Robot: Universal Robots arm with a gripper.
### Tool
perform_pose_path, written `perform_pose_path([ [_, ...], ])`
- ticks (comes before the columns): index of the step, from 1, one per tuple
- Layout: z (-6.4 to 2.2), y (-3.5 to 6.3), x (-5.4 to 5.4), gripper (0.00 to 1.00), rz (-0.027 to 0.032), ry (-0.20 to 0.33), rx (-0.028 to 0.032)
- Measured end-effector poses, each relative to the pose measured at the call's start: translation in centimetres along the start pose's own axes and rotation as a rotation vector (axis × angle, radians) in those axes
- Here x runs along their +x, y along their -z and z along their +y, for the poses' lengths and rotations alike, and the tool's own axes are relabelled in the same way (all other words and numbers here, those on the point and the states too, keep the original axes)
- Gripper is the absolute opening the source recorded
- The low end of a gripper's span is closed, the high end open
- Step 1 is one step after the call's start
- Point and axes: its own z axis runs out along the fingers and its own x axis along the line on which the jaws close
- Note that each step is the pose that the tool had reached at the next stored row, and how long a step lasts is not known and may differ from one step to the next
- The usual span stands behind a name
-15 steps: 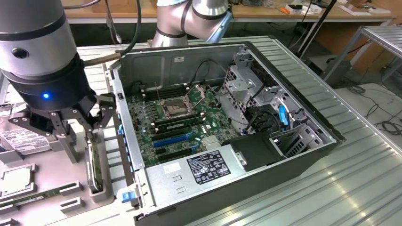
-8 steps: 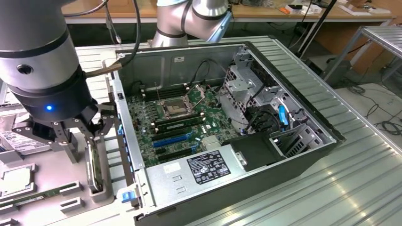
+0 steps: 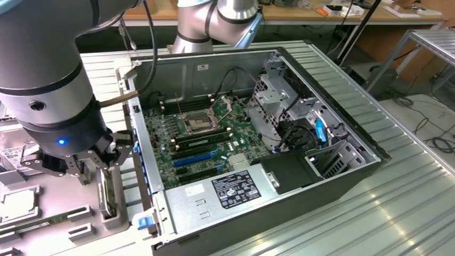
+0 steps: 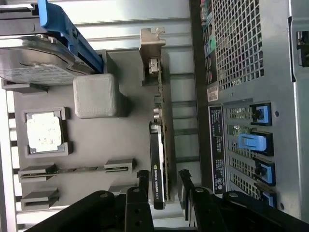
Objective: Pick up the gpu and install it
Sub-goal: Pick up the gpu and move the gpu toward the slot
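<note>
- The arm [image 3: 50,96] hides much of the tray [image 3: 71,242], which the picture's edge also cuts off at the exterior view's left.
- The gpu [image 4: 158,154] has its near end hidden between the gripper [image 4: 163,176] fingers [image 4: 186,181]; whether they touch it cannot be told.
- The hard drive [image 4: 34,63] is cut off by the picture's edge.
- Print on the power supply label [image 3: 238,189] is too small to read.

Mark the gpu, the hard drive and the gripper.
gpu [image 4: 157,159]: wrist view, on the dark cooler edge of the card.
hard drive [image 4: 34,67]: wrist view, on its silver top face.
gripper [image 4: 163,178]: wrist view, midway between its open fingertips, one on either side of the gpu.
</note>
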Motion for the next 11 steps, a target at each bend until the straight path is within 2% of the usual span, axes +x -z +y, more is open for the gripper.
perform_pose_path([
  [3, -0.01, -0.33, 0.0, 0.38, -0.0002, 0.000, 0.0001],
  [7, -0.04, -1.90, 0.3, 0.38, -0.0002, 0.000, 0.0015],
  [11, 0.00, -2.96, 0.4, 0.38, -0.0008, 0.001, 0.0014],
])
